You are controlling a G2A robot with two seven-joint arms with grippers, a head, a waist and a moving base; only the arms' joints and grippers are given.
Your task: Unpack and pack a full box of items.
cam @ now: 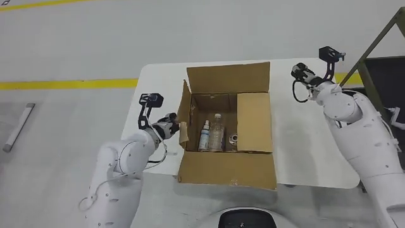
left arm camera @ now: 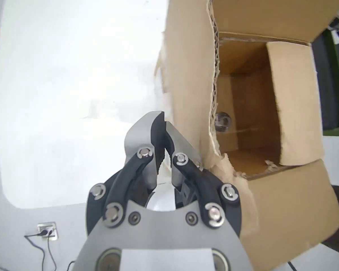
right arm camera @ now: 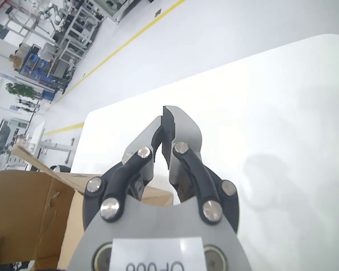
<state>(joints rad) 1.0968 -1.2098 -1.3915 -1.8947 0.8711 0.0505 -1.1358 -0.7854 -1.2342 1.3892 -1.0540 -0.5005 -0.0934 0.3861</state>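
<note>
An open cardboard box (cam: 228,168) stands in the middle of the white table (cam: 304,139). Inside it are a blue-labelled bottle (cam: 204,136), a clear bottle (cam: 217,133) and a small round item (cam: 233,139). The box's right flap (cam: 254,121) is folded in over the opening. My left gripper (cam: 173,125) is shut, right beside the outer face of the raised left flap (left arm camera: 189,71), with nothing held between its fingers (left arm camera: 158,131). A bottle top (left arm camera: 222,121) shows deep in the box. My right gripper (right arm camera: 164,117) is shut above bare table, well right of the box (right arm camera: 25,198).
The back flap (cam: 229,77) stands up and the front flap hangs toward me. Bare table lies left (left arm camera: 73,85) and right (right arm camera: 271,114) of the box. A dark green frame (cam: 380,44) stands off the table's right end.
</note>
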